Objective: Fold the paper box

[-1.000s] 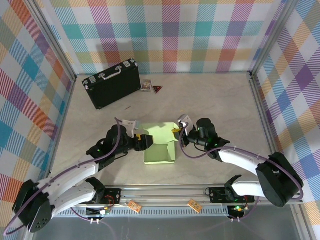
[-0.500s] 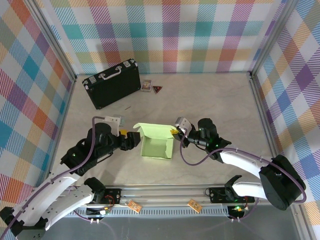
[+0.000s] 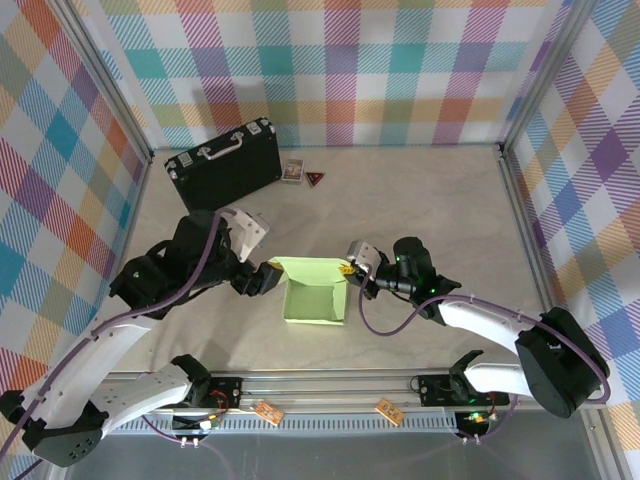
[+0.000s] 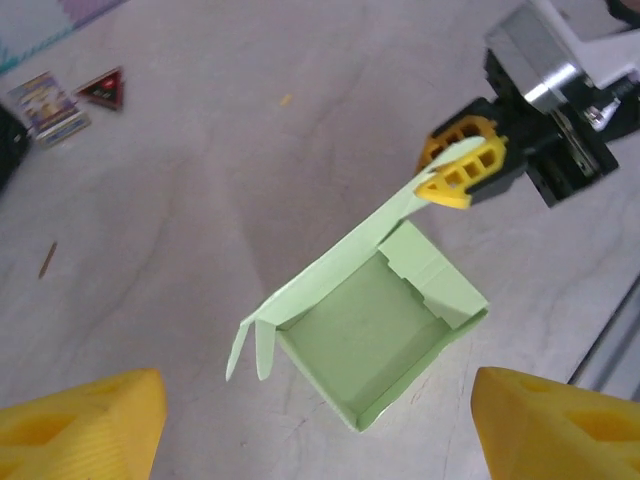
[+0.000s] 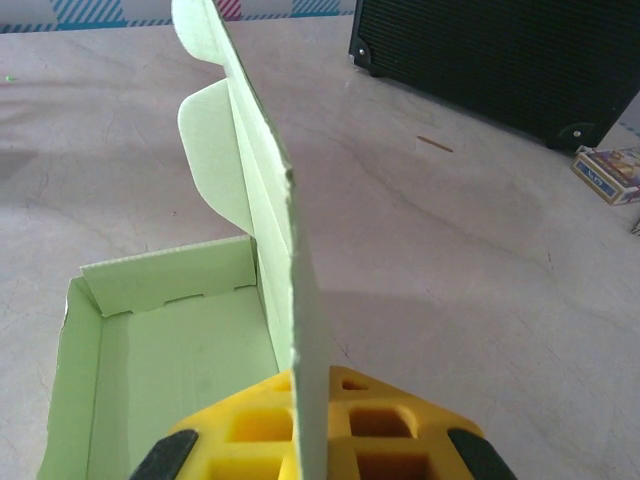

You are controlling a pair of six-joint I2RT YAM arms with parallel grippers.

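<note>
R gripper (image 3: 348,269) pinching paper box (image 3: 314,302) lid, L gripper (image 3: 271,278) open

Left tool (image 3: 268,279) spread wide, right tool (image 3: 349,271) pinched.

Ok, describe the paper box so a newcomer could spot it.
On the beige table, come forward from the black briefcase at back left. The paper box sits mid-table: pale green, open-topped, its lid pinched upright by the right end effector, unlike the dark briefcase.
</note>
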